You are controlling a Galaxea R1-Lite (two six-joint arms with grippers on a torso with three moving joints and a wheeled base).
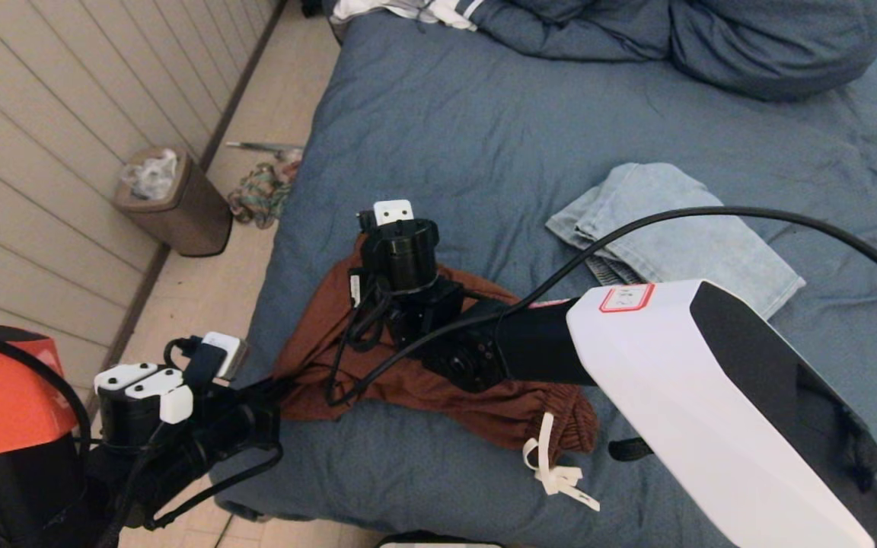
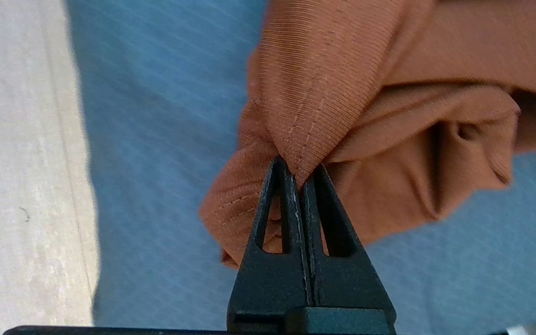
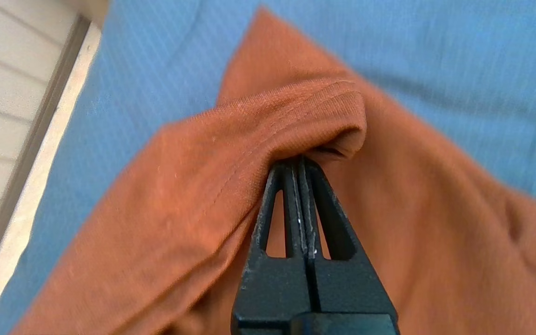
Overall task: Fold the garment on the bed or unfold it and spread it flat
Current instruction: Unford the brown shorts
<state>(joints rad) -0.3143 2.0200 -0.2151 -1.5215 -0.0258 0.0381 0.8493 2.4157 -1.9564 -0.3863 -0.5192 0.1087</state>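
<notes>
A rust-brown garment (image 1: 416,388) lies crumpled near the front left corner of the bed (image 1: 484,137), its white drawstring (image 1: 553,472) trailing toward the front edge. In the left wrist view my left gripper (image 2: 298,179) is shut on a stitched fold of the garment (image 2: 342,70), just above the blue sheet. In the right wrist view my right gripper (image 3: 299,163) is shut on a rolled hem of the garment (image 3: 179,186). In the head view the right wrist (image 1: 400,251) sits over the garment's far edge and the left arm (image 1: 180,418) reaches its left edge. The right fingertips are hidden there.
Folded light-blue jeans (image 1: 674,236) lie on the sheet right of the garment. Heaped blue bedding (image 1: 712,38) fills the far end. Left of the bed are bare floor, a brown bin (image 1: 176,202), a pile of cloth (image 1: 259,194) and a panelled wall.
</notes>
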